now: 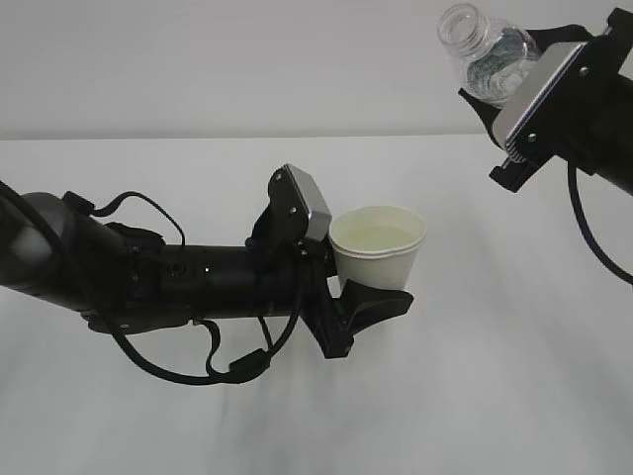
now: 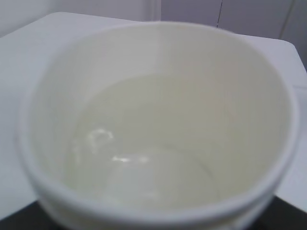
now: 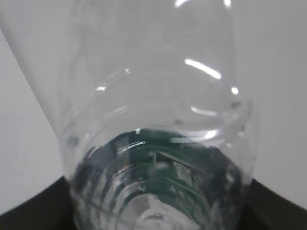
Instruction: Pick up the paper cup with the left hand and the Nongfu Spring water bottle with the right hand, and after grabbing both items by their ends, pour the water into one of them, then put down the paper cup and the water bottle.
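Holding a small white tapered paper cup [image 1: 377, 247] with rolled rim and pale cream inside — left claw [image 1: 348, 269] pinching it low on the wall, black fingers [image 1: 371, 307] wrapped around the base, cup upright and lifted above the white counter [image 1: 475, 396]. Inside the cup, a deep fill of clear colourless water [image 1: 378, 237], faintly greenish against the cream wall; from the left wrist view, rim [image 2: 158, 211] filling nearly the whole picture, water [image 2: 144, 167] lying calm with a few bright glints.

Up and well to the right of the left claw, right claw [image 1: 514, 104] clamped on the lower body of a small clear ribbed plastic bottle [image 1: 485, 49] with a dark green label band. Bottle tilted, capless threaded neck pointing up and toward the left, body slanting down into the claw. Well apart from the cup — no contact between the two. From the right wrist view, bottle [image 3: 153, 143] seen end-on from the base, clear shoulder rising away, green label and ribs close to the lens, black finger edges at both lower corners.

Water level inside the bottle: cannot tell.
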Controlling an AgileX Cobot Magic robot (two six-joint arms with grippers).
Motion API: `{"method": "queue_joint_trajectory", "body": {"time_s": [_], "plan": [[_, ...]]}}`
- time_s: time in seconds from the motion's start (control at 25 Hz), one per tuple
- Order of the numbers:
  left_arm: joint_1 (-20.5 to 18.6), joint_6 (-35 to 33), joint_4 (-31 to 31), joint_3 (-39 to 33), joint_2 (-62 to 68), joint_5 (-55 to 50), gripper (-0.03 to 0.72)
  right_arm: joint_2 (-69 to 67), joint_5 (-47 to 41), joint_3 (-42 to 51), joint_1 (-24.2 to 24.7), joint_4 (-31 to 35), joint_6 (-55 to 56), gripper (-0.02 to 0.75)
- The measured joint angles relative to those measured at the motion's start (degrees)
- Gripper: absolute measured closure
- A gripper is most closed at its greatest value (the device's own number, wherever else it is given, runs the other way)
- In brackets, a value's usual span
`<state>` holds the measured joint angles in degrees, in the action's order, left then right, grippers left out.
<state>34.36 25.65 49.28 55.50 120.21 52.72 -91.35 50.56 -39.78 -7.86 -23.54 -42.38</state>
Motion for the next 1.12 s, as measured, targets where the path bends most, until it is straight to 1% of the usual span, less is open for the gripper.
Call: {"method": "queue_joint_trajectory", "body": {"time_s": [0.24, 0.48, 0.68, 1.12], "plan": [[0.0, 0.0, -0.36, 0.0, 0.0, 0.0, 0.238, 0.0, 0.1, 2.21, 0.0, 4.45, 4.28, 0.267], [0.0, 0.0, -0.58, 0.0, 0.0, 0.0, 0.238, 0.0, 0.1, 2.35, 0.0, 7.23, 8.78, 0.267], [0.0, 0.0, -0.58, 0.0, 0.0, -0.5, 0.238, 0.0, 0.12, 2.35, 0.0, 11.59, 11.9, 0.267], [0.0, 0.0, -0.62, 0.0, 0.0, -0.93, 0.238, 0.0, -0.67, 2.35, 0.0, 16.83, 16.39, 0.267]]}}
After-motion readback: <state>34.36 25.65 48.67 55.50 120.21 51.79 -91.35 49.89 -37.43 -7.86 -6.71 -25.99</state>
